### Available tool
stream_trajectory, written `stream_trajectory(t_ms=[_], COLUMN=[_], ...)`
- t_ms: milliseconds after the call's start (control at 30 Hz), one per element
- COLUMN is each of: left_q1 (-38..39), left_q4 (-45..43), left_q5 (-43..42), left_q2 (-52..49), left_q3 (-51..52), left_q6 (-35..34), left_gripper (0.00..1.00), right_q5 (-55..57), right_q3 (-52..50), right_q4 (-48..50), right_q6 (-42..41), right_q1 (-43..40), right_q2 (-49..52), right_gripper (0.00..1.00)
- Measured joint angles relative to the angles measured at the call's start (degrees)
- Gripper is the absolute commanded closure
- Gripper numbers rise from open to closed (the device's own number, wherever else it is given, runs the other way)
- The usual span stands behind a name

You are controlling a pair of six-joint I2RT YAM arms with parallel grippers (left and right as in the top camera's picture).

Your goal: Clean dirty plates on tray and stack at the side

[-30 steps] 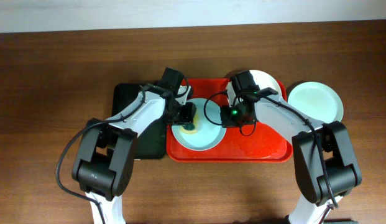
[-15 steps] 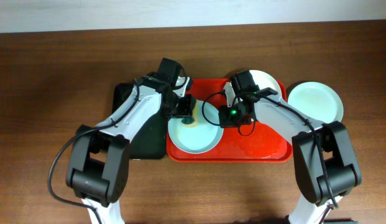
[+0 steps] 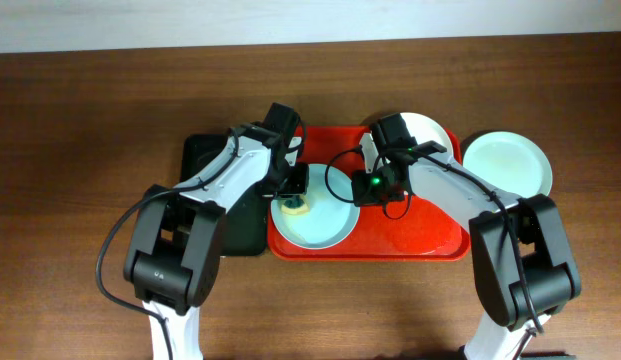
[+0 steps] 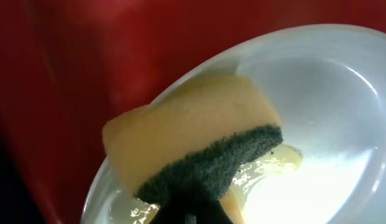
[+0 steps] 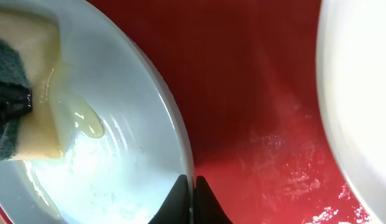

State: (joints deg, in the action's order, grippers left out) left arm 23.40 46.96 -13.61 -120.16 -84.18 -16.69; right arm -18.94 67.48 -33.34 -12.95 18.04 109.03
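Note:
A pale blue-green plate (image 3: 320, 220) lies on the left part of the red tray (image 3: 420, 235), with yellowish wet smears (image 5: 87, 121) inside it. My left gripper (image 3: 295, 192) is shut on a yellow sponge (image 4: 193, 137) with a dark green scouring side, pressed onto the plate (image 4: 317, 81) near its far left rim. My right gripper (image 5: 193, 185) is shut on the plate's right rim (image 5: 174, 124). In the overhead view the right gripper (image 3: 368, 185) sits mid-tray. A white plate (image 3: 430, 132) rests on the tray's far right corner. A second pale plate (image 3: 506, 163) lies off the tray to the right.
A smaller black tray (image 3: 212, 190) lies against the red tray's left side, under my left arm. The brown wooden table (image 3: 90, 150) extends on all sides. The white plate's edge (image 5: 360, 93) shows close to the right of my right gripper.
The left gripper carried the sponge toward the plate's far rim and back toward its middle left. The right gripper has kept its hold on the rim.

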Motion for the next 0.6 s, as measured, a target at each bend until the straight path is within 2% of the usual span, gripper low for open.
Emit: stream_trajectory(t_ms=[100,267,367,500,600], left_q1=[-0.7,-1.2,-1.6,-2.9,-3.5], left_q4=[0.6,1.5,2.6,3.3,4.5], left_q5=[-4.3,-18.2,-23.6,-24.7,-21.5], left_q2=[-0.4,-2.2,-2.6,-1.2,2.5], left_q3=[-0.2,-0.2,-0.2,-0.5,-0.6], left_q6=[2.8,7.6,8.7,9.2,9.2], left_gripper=[1.00,1.00,1.00,1.00,1.00], right_q5=[0.6,0.8,0.5,0.0,-0.1], right_q3=[-0.1,-0.1,-0.1,-0.1,-0.1], right_q4=[-0.4,-0.4,-0.3,-0.1,0.0], right_q6=[0.1,0.1,0.1,0.1,0.2], right_q1=[0.0,0.0,0.0,0.0,0.0], right_q2=[0.0,0.0,0.0,0.0,0.0], right_gripper=[0.96,0.96,0.96,0.96,0.96])
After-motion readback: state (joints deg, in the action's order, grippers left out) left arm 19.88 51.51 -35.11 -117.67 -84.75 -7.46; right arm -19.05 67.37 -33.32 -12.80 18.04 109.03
